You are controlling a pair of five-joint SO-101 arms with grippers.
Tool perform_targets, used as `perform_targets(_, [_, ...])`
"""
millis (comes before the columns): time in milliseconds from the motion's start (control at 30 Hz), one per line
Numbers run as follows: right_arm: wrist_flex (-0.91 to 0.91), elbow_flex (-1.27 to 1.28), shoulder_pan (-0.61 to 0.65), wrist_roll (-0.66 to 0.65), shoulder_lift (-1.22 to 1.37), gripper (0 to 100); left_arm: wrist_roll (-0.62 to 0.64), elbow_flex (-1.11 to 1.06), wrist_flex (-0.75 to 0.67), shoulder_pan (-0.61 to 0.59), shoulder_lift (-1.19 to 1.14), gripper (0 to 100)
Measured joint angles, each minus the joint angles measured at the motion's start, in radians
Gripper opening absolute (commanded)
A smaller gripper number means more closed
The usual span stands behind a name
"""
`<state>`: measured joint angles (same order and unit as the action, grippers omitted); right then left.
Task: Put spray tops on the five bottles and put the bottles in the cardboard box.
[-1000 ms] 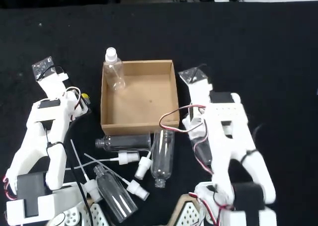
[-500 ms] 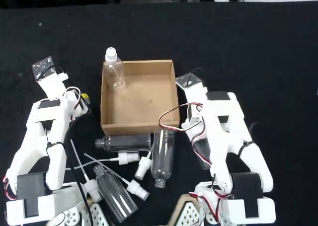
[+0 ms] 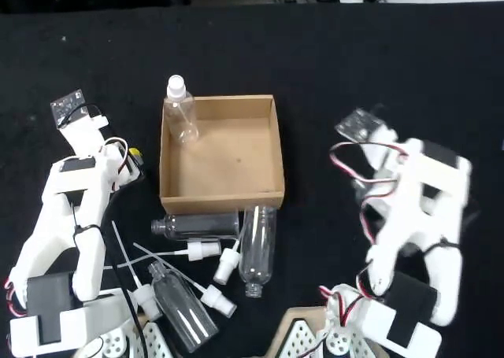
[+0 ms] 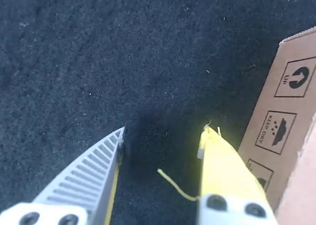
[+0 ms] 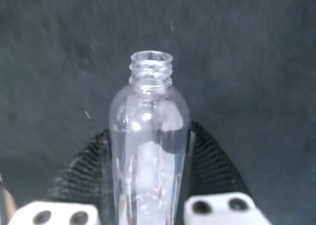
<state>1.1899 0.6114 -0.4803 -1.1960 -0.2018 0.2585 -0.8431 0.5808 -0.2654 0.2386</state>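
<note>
My right gripper [image 5: 150, 133] is shut on a clear bottle [image 5: 148, 131] with a bare threaded neck, held over black cloth; that arm [image 3: 417, 193] stands to the right of the cardboard box [image 3: 277, 149]. A capped bottle [image 3: 180, 112] leans in the box's back left corner. Three uncapped bottles [image 3: 197, 226] [image 3: 258, 249] [image 3: 183, 309] lie in front of the box among several white spray tops [image 3: 203, 250]. My left gripper [image 4: 163, 133] is open over bare cloth beside the box's left wall [image 4: 291, 111], with nothing between its fingers.
The black cloth [image 3: 378, 67] covers the whole table. The arm bases [image 3: 55, 319] stand along the front edge. Thin dip tubes [image 3: 126, 256] of the spray tops stick out toward the left arm.
The right arm has swung from the box's right wall out to the right, taking the clear bottle with it. The left arm has kept still.
</note>
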Motion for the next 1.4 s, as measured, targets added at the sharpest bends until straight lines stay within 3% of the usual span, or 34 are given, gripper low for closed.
perform_targets(100, [0.000,0.000,-0.103,-0.130,0.000,8.5,0.000,0.000,0.000,0.000,0.000,21])
perform_targets(200, [0.000,0.000,-0.207,-0.235,0.000,19.6,0.000,0.000,0.000,0.000,0.000,21])
perform_targets(367, [0.000,0.000,-0.307,-0.278,0.035,30.2,0.000,0.000,0.000,0.000,0.000,21])
perform_targets(567, [0.000,0.000,-0.325,-0.261,0.100,33.6,0.000,0.000,0.000,0.000,0.000,21])
perform_targets(800, [0.000,-0.071,-0.319,-0.021,0.110,35.7,0.000,0.000,0.000,0.000,0.000,21])
perform_targets(1033, [-0.011,-0.057,-0.285,-0.083,0.110,35.7,0.000,0.000,0.000,0.000,0.000,21])
perform_targets(1267, [-0.160,0.060,-0.279,-0.106,0.110,35.6,0.000,0.000,0.000,0.000,0.000,21])
perform_targets(1400, [-0.176,0.075,-0.262,-0.106,0.110,30.1,0.000,0.000,0.000,0.000,0.000,21])
